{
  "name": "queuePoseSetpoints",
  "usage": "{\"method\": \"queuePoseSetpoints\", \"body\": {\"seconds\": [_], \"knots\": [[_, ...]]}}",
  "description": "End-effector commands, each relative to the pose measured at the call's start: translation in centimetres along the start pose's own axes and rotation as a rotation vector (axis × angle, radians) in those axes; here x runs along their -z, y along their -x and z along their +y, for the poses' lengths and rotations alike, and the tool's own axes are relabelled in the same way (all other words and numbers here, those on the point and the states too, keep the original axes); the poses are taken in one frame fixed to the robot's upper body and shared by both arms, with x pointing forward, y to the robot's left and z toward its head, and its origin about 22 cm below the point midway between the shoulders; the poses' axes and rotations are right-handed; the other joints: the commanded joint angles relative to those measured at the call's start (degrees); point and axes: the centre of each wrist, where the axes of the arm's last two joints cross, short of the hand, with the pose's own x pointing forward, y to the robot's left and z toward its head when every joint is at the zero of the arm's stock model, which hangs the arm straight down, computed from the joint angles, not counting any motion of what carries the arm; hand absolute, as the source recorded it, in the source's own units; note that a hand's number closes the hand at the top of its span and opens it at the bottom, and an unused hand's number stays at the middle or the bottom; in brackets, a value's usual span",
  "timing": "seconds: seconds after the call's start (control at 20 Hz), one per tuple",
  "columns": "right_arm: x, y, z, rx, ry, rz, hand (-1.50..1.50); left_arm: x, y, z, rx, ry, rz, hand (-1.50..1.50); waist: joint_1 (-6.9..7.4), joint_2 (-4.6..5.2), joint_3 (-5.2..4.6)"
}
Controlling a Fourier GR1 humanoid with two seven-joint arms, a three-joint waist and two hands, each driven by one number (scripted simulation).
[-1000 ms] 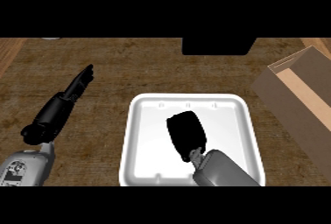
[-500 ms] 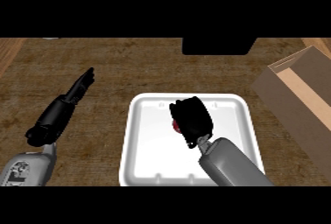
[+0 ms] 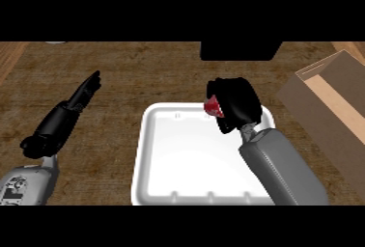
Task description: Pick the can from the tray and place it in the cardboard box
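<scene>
My right hand [image 3: 234, 101] is curled round a red can [image 3: 212, 108], of which only a small red patch shows at the hand's left side. The hand hangs over the far right corner of the white tray [image 3: 178, 164]. The cardboard box [image 3: 329, 106] stands to the right of the hand, open side up, with a gap between them. My left hand [image 3: 80, 99] rests open at the left, fingers straight and pointing away over the wooden counter.
A black object [image 3: 239, 50] sits at the counter's far edge, behind the right hand. The tray's inside shows bare white. Wooden counter stretches between the left arm and the tray.
The right hand has closed on the can and moved it away and to the right, from the tray's middle to its far right corner. The left hand stays still.
</scene>
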Motion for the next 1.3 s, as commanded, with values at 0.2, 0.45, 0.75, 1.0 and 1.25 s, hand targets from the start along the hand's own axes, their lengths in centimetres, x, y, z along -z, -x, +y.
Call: {"method": "queuePoseSetpoints", "body": {"seconds": [0.2, 0.45, 0.75, 1.0, 1.25], "knots": [[-1.1, 1.9, -7.5, 0.059, 0.243, 0.130, 1.50, 0.6, -0.3, -0.4, 0.016, -0.022, -0.003, 0.00, -0.59, -0.09, -0.01], [-2.0, 3.1, -11.7, 0.216, 0.413, 0.382, 1.50, -0.4, -0.1, -0.9, -0.004, -0.011, -0.005, 0.00, -0.72, -0.30, -0.01], [-2.4, 9.5, -15.6, 0.217, 0.532, 0.556, 1.50, -1.8, 0.3, 0.1, -0.005, 0.004, 0.004, 0.00, 0.25, -0.06, 0.00], [-2.9, 15.4, -17.0, 0.233, 0.530, 0.626, 1.50, 1.1, 0.0, -0.2, -0.006, 0.005, -0.011, 0.00, -0.14, 0.13, -0.01], [-3.5, 20.0, -15.0, 0.094, 0.332, 0.702, 1.50, -0.8, 0.9, -1.7, -0.004, 0.009, -0.004, 0.00, 0.16, 0.07, -0.02]]}}
